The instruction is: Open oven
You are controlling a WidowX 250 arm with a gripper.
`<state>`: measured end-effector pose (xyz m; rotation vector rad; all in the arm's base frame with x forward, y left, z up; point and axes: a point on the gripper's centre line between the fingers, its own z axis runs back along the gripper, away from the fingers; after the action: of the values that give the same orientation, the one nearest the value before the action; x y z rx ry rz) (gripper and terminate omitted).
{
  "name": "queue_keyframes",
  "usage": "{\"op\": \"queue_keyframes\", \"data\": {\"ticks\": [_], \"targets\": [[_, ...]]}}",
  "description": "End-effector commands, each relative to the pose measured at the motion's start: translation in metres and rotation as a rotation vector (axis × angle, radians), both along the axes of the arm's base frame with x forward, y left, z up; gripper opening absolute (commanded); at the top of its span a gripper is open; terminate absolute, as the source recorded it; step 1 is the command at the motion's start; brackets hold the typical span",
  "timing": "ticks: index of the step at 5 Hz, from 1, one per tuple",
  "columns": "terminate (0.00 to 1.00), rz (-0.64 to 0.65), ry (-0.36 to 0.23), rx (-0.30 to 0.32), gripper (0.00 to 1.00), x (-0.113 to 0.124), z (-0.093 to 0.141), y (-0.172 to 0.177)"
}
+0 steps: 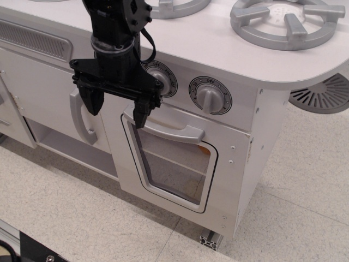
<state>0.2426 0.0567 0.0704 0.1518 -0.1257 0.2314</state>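
The gripper point(117, 108) hangs with jaws spread, empty, before the oven point(180, 164). 2 knobs point(210, 95) and 2 burners point(287, 22) show.

Oven point(180, 164) body matt white, window clear glossy; handle point(172, 131) smooth grey plastic; gripper point(117, 109) matt black.

Oven point(180, 164): white toy-kitchen front, door shut. Rounded clear window in grey frame. Wide horizontal grey handle across door top.

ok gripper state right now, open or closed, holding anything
gripper: open, holding nothing; its fingers hang spread in front of the oven, with one fingertip near the left end of the oven handle.
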Motion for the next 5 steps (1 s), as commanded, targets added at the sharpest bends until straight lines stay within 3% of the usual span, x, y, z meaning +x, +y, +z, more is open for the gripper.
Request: {"op": "queue_keyframes", "data": {"ticks": [1,3,4,5], "targets": [[0.00,0.000,0.000,0.000,1.00,0.000,0.000,0.000],[0.00,0.499,-0.080,-0.083,1.00,0.009,-0.006,0.017],[0.00,0.745,-0.167,-0.112,1.00,0.007,-0.025,0.029],[0.00,0.998,-0.192,-0.215,1.00,0.003,-0.050,0.039]]}}
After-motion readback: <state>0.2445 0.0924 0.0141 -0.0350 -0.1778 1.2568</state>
